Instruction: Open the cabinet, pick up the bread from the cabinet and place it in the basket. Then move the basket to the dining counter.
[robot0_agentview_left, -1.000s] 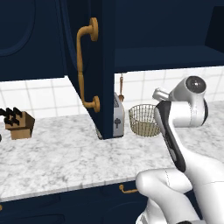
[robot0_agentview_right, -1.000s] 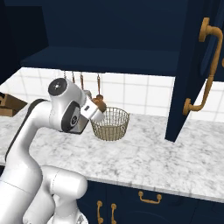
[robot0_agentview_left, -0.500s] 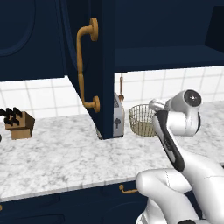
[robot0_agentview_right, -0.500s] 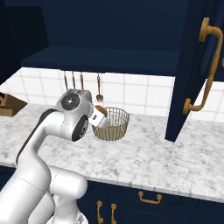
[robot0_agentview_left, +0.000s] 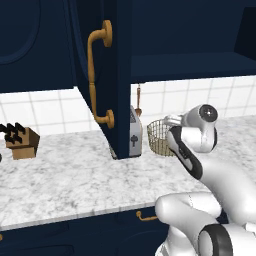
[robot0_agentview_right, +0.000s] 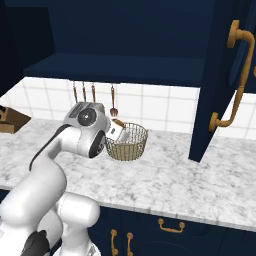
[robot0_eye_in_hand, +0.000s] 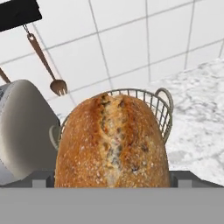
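Here the bread (robot0_eye_in_hand: 112, 142) sits gripped in the claw (robot0_eye_in_hand: 112, 181) (jaws spread wide), just before the basket (robot0_eye_in_hand: 162, 114).

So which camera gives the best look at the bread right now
The hand view: the bread is close up there, crust and split plain, in front of the basket. In the left base view the arm hides it, and in the right one only a bit of it shows past the gripper.
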